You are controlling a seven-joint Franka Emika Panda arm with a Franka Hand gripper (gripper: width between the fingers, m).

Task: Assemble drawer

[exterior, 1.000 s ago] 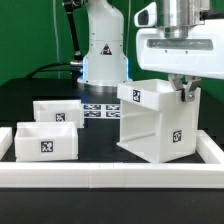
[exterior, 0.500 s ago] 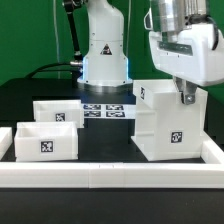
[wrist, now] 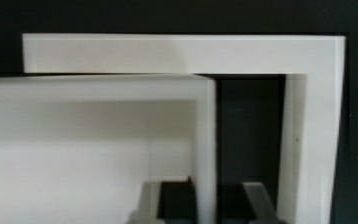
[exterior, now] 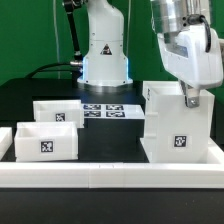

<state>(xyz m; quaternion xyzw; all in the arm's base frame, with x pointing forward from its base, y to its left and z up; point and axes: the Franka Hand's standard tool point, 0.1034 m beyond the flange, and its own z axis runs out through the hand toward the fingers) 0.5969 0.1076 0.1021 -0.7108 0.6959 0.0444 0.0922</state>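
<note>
The tall white drawer casing (exterior: 178, 122) stands at the exterior view's right, its tagged side facing the camera. My gripper (exterior: 190, 98) comes down from above and is shut on the casing's upper wall. In the wrist view the thin wall edge (wrist: 211, 140) runs between my two dark fingers (wrist: 167, 205), and the gripper (wrist: 211, 202) straddles it. Two smaller white trays lie at the exterior view's left: one further back (exterior: 57, 113), one nearer the front (exterior: 45, 140). Both carry tags.
The low white border wall (exterior: 110, 172) runs along the front and up the right side; its corner shows in the wrist view (wrist: 247, 50) close beside the casing. The marker board (exterior: 103, 111) lies behind the trays. The robot base (exterior: 103, 45) stands at the back.
The casing, held by my gripper, has turned and slid toward the exterior view's right, closer to the border wall's corner. The trays have not moved.
</note>
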